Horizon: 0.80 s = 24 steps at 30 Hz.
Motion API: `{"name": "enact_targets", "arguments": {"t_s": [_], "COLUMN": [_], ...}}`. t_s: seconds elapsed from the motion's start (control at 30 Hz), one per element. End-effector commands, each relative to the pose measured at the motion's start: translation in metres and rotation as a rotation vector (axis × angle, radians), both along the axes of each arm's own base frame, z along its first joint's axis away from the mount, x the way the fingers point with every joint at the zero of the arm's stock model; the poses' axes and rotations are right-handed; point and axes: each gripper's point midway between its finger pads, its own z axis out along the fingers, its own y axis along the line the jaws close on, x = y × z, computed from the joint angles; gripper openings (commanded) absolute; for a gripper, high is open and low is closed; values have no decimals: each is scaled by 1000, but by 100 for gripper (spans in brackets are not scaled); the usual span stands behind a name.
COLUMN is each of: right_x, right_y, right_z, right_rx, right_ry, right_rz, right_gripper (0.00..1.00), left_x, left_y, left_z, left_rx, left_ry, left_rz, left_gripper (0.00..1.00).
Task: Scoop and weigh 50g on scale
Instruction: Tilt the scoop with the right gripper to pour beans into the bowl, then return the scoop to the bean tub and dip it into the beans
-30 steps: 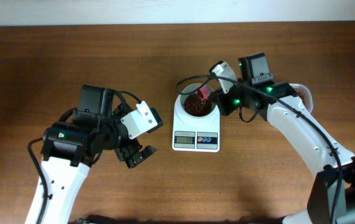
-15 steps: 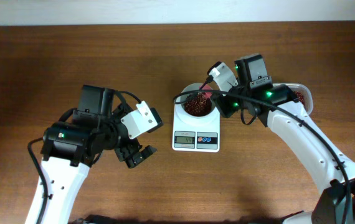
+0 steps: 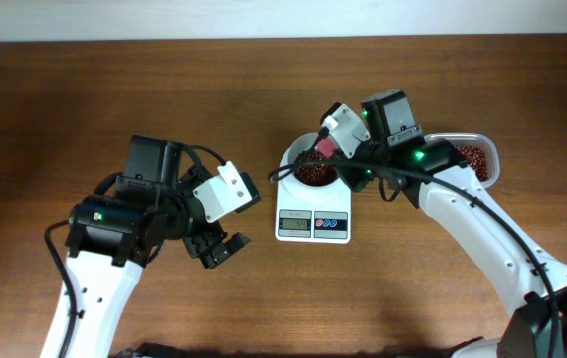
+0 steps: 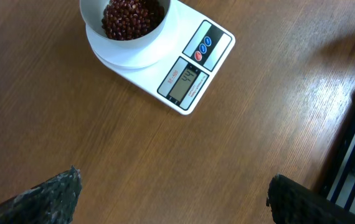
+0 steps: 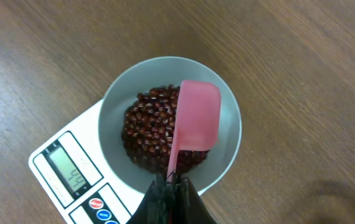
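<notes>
A wooden table [image 3: 85, 89] is seen from above with two robot arms. Near the table's centre sits a small white scale [image 3: 312, 211]. A round white bowl [image 3: 293, 157] rests on its 12 o'clock end, and a grey display [image 3: 294, 225] and red and blue buttons [image 3: 331, 225] sit at its 6 o'clock edge. The bowl holds a heap of small dark red-brown beans [image 3: 311, 174]. In the left wrist view the display [image 4: 184, 81] appears to read 44.

The right gripper [image 3: 348, 159] reaches in from the bowl's 3 o'clock side. Its fingers are clamped tight on the thin handle of a pink scoop [image 5: 197, 124]. In the right wrist view the right gripper [image 5: 170, 183] is at 6 o'clock. The handle rises from it towards 12 o'clock, and the scoop's head hangs over the 3 o'clock half of the bowl [image 5: 112, 102], above the beans [image 5: 146, 134]. Whether the scoop touches the beans cannot be told.

At 3 o'clock from the bowl, partly behind the right arm, lies a clear plastic tub [image 3: 482, 151] with more beans.

The left gripper [image 3: 219, 249] hovers over bare table at about 8 o'clock from the scale, well apart from it. Its fingers are spread wide and hold nothing. In the left wrist view its two dark fingertips [image 4: 53, 193] show at the bottom corners, with the scale [image 4: 159, 62] at 12 o'clock.
</notes>
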Motion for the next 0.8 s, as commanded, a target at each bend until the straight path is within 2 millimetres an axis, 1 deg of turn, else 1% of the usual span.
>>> {"name": "enact_targets", "arguments": {"t_s": [0.0, 0.07, 0.13, 0.17, 0.23, 0.3, 0.33, 0.37, 0.4, 0.43, 0.5, 0.53, 0.6, 0.67, 0.77], "right_x": [8, 16, 21, 23, 23, 16, 12, 9, 8, 5, 4, 3, 0, -6, -6], "right_y": [-10, -39, -78, -98, -161, -215, -232, -246, -254, -265, -267, -266, -265, -260, -245], "right_z": [46, 80, 97, 99, 93, 77, 68, 60, 54, 37, 17, 2, -21, -40, -50], "right_rx": [94, 133, 136, 130, 106, 62, 55, 52, 51, 52, 49, 46, 43, 51, 122], "right_ry": [-51, -103, -138, -140, -103, -41, -9, 23, 45, 100, 171, 225, 308, 393, 446], "right_rz": [-67, -133, -226, -277, -437, -586, -634, -672, -693, -723, -728, -728, -726, -718, -667], "right_gripper": [4, 4, 4, 4, 4, 4, 4, 4, 4, 4, 4, 4, 4, 4, 4], "left_x": [0, 0, 0, 0, 0, 0, 0, 0, 0, 0, 0, 0, 0, 0, 0], "left_y": [0, 0, 0, 0, 0, 1, 1, 0, 1, 1, 1, 1, 0, 0, 1], "left_z": [0, 0, 0, 0, 0, 0, 0, 0, 0, 0, 0, 0, 0, 0, 0], "left_rx": [-6, -6, -6, -6, -6, -6, -6, -6, -6, -6, -6, -6, -6, -6, -6], "left_ry": [6, 6, 6, 6, 6, 6, 6, 6, 6, 6, 6, 6, 6, 6, 6], "left_rz": [10, 10, 10, 10, 10, 10, 10, 10, 10, 10, 10, 10, 10, 10, 10], "left_gripper": [99, 99, 99, 99, 99, 99, 99, 99, 99, 99, 99, 99, 99, 99, 99]}}
